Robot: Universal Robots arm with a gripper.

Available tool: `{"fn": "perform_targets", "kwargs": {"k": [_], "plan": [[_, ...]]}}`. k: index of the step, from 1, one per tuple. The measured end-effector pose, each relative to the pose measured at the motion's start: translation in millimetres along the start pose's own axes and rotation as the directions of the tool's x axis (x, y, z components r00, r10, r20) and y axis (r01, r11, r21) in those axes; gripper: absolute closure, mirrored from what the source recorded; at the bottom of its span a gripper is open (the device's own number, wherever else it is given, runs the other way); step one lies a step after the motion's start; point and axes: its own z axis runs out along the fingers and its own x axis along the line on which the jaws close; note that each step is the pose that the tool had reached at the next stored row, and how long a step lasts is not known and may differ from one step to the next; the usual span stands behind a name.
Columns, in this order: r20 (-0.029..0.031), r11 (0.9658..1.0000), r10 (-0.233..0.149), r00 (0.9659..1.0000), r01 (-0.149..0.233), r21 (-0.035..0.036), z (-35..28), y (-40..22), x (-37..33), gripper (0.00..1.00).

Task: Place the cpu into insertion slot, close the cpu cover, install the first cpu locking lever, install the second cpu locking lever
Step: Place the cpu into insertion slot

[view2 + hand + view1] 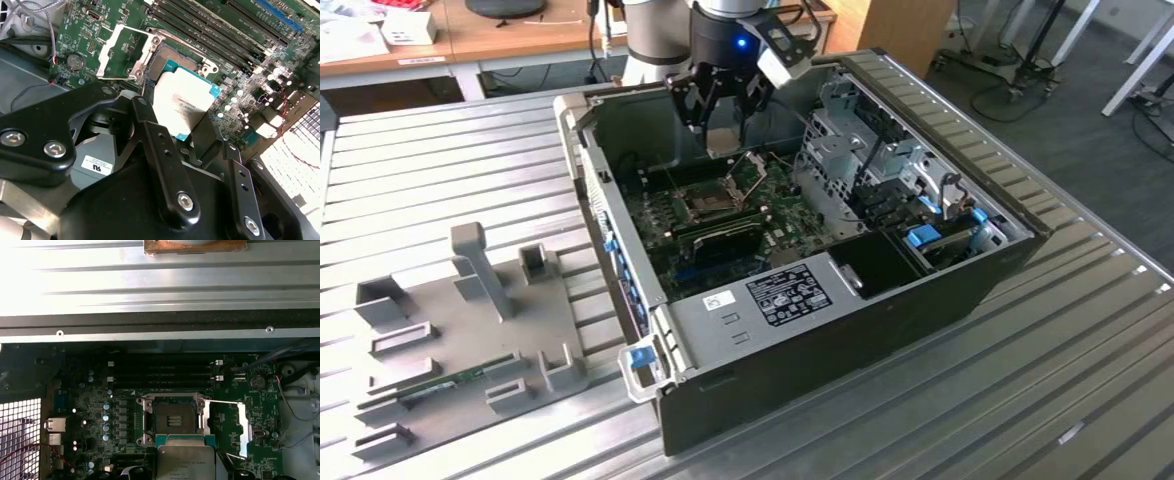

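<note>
My gripper (720, 118) hangs over the far part of the open computer case, shut on the cpu (723, 140). In the second wrist view the cpu (182, 102), silver-topped with a teal edge, sits between my black fingers (150, 130), tilted above the board. The insertion slot (172, 59) lies uncovered just beyond the chip, a dark square in a metal frame. The cpu cover (120, 50) stands swung open on its hinge beside the slot. In the first wrist view the cpu (185, 460) is beside the insertion slot (173, 417), with the cpu cover (243, 427) raised to one side.
Long black memory slots (220, 30) run beside the socket. Case walls (594, 175) ring the green motherboard (720, 235), with a drive cage (881, 170) on the exterior view's right. A grey fixture plate (467, 340) with upright posts lies on the ribbed metal table (1067, 360).
</note>
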Motion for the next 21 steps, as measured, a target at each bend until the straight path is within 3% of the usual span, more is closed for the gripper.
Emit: {"fn": "perform_targets", "kwargs": {"k": [7, 14, 21], "plan": [[0.0002, 1.0, 0.0, 1.0, 0.0, -0.0005, 0.9, 0.0, 0.0, 0.46], [0.0, 1.0, 0.0, 1.0, 0.0, -0.0002, 10.3, -0.4, 0.4, 0.46], [0.0002, 1.0, 0.0, 1.0, 0.0, -0.0004, 12.2, -0.4, 0.4, 0.46]]}}
